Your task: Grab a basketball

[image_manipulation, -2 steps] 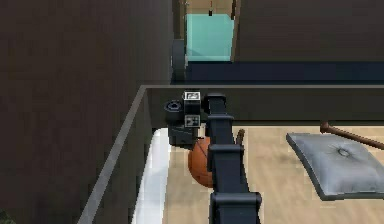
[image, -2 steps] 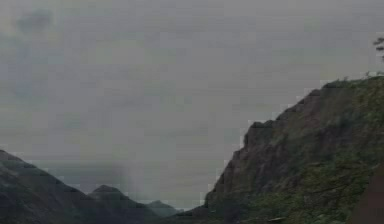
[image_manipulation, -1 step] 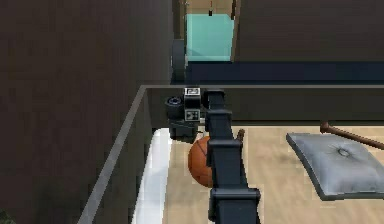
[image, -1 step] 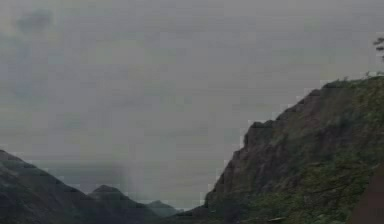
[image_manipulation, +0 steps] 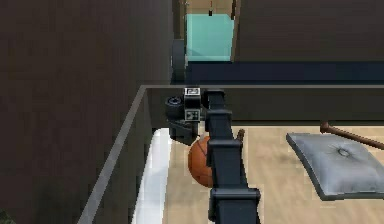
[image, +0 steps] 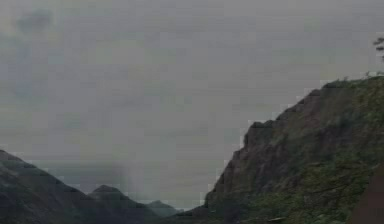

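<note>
Found basketball (image_manipulation: 200, 162) at the tan surface's (image_manipulation: 275, 185) edge by a white rim (image_manipulation: 155, 185), just beside the arm (image_manipulation: 230, 175) and near the fingers (image_manipulation: 175, 112); cannot tell whether these hold anything; grab judged unconfirmed, lift clear left to do.

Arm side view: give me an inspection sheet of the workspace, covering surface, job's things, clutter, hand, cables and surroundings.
surface: tan floor, edged by a low dark wall.
job's things: orange basketball, partly hidden behind the arm.
clutter: grey cushion; brown stick past it; white strip along the wall.
hand: at the arm's far end; cannot tell whether it holds anything.
cables: nothing seen.
surroundings: teal panel; forward view, grey sky, dark rocky hills.
</note>
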Controlling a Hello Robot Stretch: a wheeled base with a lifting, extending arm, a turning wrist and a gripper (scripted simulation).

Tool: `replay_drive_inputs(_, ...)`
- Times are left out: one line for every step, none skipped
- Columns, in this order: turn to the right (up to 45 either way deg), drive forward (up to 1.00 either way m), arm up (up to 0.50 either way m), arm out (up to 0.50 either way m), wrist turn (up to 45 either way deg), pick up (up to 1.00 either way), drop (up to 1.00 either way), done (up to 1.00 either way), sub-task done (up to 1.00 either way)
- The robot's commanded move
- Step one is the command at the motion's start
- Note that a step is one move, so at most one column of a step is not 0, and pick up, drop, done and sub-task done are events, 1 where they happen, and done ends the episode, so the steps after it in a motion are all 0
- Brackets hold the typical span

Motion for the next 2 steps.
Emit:
replay_drive_inputs(0.0,0.00,-0.30,0.00,0.0,0.00,0.00,0.00,0.00)
replay_drive_inputs(0.0,0.00,0.00,0.00,0.0,1.00,0.00,0.00,0.00)
